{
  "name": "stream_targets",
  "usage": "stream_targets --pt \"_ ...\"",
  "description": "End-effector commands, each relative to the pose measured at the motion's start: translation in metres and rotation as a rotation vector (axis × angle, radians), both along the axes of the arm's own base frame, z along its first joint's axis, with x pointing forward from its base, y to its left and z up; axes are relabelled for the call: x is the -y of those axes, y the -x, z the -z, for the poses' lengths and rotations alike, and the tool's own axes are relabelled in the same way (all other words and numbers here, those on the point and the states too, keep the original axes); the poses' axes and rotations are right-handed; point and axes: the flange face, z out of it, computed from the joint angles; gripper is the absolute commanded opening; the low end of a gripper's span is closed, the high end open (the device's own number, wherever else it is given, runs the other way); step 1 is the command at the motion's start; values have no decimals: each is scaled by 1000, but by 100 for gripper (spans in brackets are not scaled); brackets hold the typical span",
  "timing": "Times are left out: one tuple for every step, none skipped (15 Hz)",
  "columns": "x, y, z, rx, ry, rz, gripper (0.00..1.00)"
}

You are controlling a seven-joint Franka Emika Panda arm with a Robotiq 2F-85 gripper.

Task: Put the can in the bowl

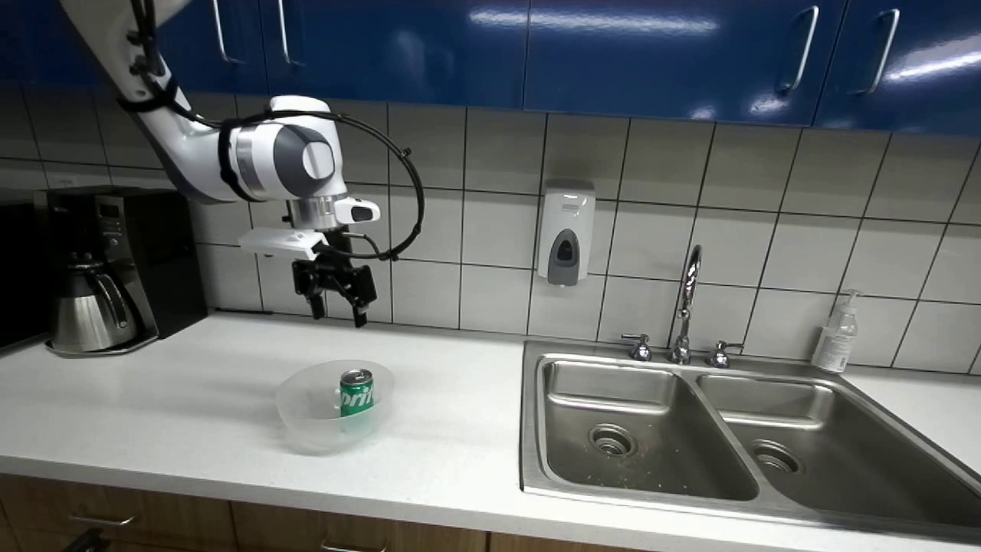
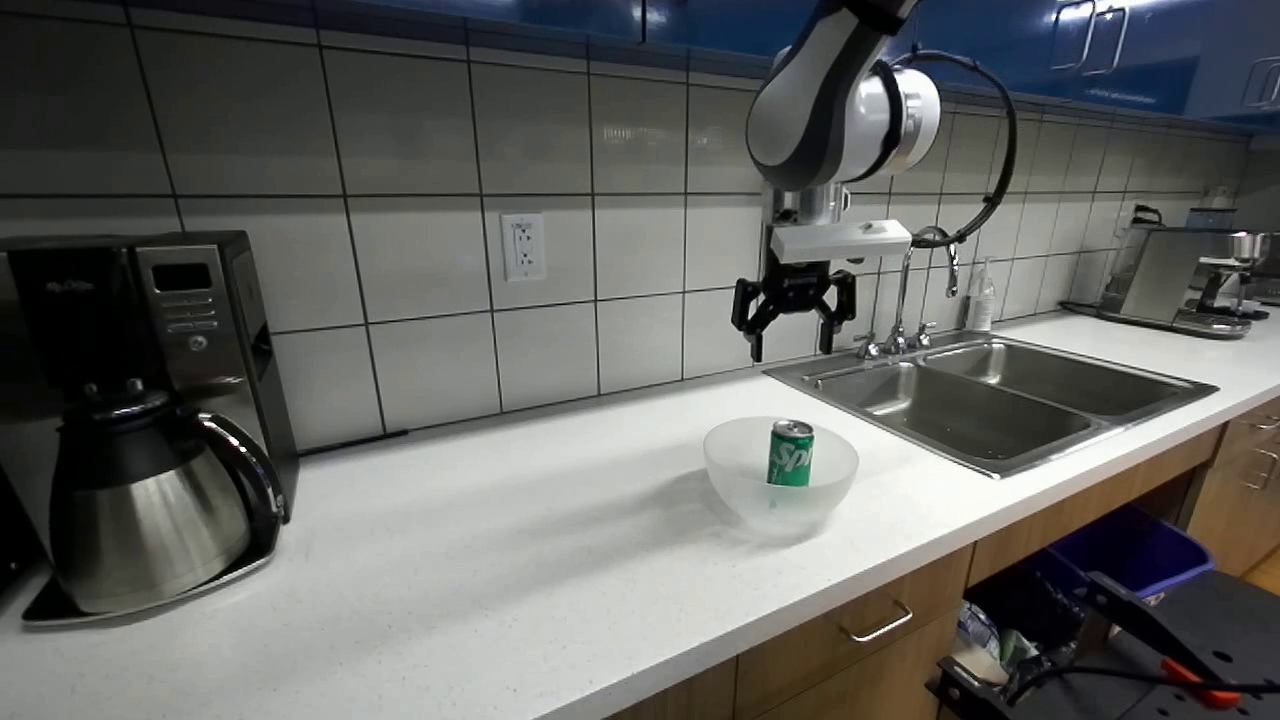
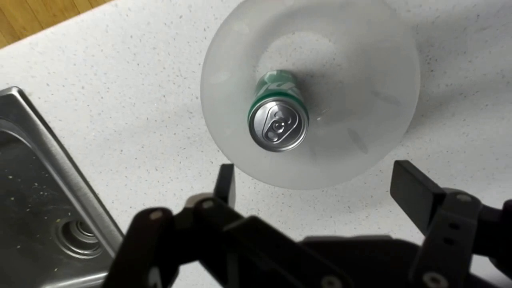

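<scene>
The green can [image 1: 357, 394] with a silvery top stands upright inside the translucent whitish bowl [image 1: 300, 402] on the counter. In an exterior view, the can [image 2: 790, 456] and bowl [image 2: 730, 478] also show, with the can's lower part seen faintly through the wall. In the wrist view, the can [image 3: 279, 120] stands off-centre in the bowl [image 3: 368, 88]. My gripper [image 1: 339, 316] is open and empty, well above the bowl. It also shows in an exterior view [image 2: 791, 346] and, with fingers wide apart, in the wrist view [image 3: 313, 180].
A steel double sink [image 1: 651, 498] with a faucet [image 1: 687, 307] lies beside the bowl. A coffee maker with a steel carafe [image 2: 150, 520] stands on the counter's far side. A soap dispenser [image 1: 565, 234] hangs on the tiled wall. Blue cabinets [image 1: 398, 46] hang above.
</scene>
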Motion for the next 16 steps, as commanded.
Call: stream_targets --pt "-16 34 -41 -36 -7 9 100" --pt "-20 40 -50 -42 -5 12 100" --pt "-25 47 -59 -42 -2 18 100" --pt "-29 53 -67 -42 -2 26 100" --pt "-35 59 -75 -44 2 36 100" --pt "-40 66 -83 -47 10 48 100" --pt "-46 72 -90 -59 14 58 100" --pt "-52 79 -97 -75 16 68 100" --pt "-57 86 -105 -90 16 80 100" --pt "-62 92 -112 -101 19 88 100" --pt "-66 98 -119 -105 25 97 100" --pt "-69 103 -125 -109 27 105 100" --pt "-72 107 -131 -109 31 114 100" --pt "-72 111 -135 -111 36 122 100" --pt "-71 114 -138 -117 38 133 100" --pt "-69 117 -140 -127 40 137 100"
